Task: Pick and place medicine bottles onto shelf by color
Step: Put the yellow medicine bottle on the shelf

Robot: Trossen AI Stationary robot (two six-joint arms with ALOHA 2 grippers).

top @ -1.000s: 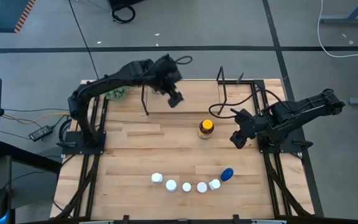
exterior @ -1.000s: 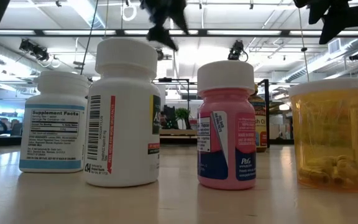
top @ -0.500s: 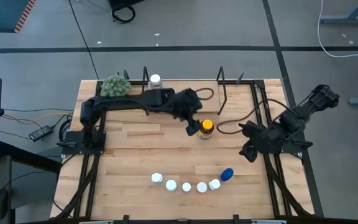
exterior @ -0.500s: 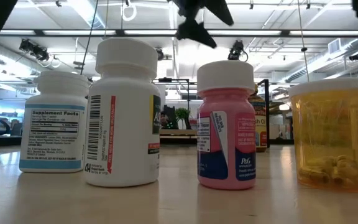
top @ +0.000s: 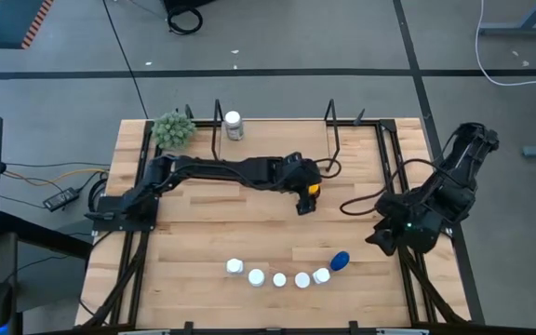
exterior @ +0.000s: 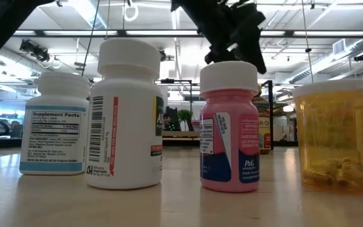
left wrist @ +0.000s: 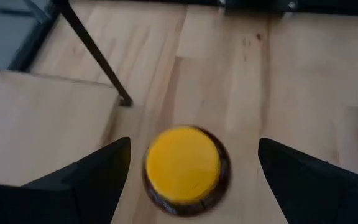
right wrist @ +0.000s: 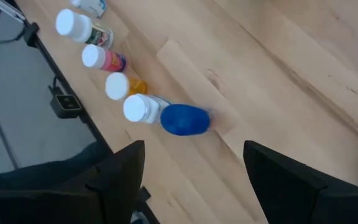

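An amber bottle with a yellow cap (top: 312, 189) stands upright mid-table, beside the shelf's right wire upright (left wrist: 92, 53). My left gripper (top: 303, 195) is open above it, one finger on each side of the yellow cap (left wrist: 184, 163), without touching. A white bottle (top: 234, 124) stands on the light-wood shelf (top: 273, 141) at its left end. A blue bottle (right wrist: 185, 119) lies near the table's front edge, at the right end of a row of small white-capped bottles (top: 277, 277). My right gripper (top: 384, 240) is open and empty, to the right of the blue bottle.
A green fuzzy plant ball (top: 173, 129) sits at the far left corner. The low view shows the row up close: two white bottles (exterior: 126, 116), a pink one (exterior: 229, 126) and a clear yellow one (exterior: 336, 135). Bare wood lies between the row and the amber bottle.
My left gripper has come away from the shelf, going toward the table's near and right edges and down over the amber bottle. The white bottle now shows standing on the shelf. My right gripper has moved toward the near edge, toward the blue bottle.
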